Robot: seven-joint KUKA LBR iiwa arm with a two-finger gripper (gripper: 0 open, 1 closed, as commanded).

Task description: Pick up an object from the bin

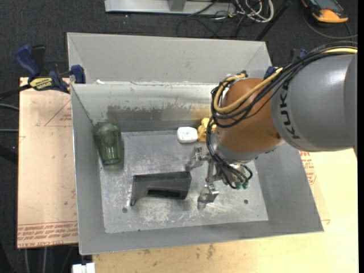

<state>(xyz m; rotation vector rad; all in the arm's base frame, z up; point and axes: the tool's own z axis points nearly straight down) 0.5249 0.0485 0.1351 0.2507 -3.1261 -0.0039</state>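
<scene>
My tool [201, 179] hangs spread wide, just right of the black boxy piece [162, 187] lying mid-floor in the bin [253, 209]. It looks stiff, light, perhaps slick, so I'd pinch its narrow right end.

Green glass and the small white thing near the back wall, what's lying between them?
Nothing. In the camera view, the stretch of bin floor between the green glass and the small white thing is bare.

Grey bin [170, 215], glass [109, 145], black bracket [162, 186], white cap [186, 134]
</scene>
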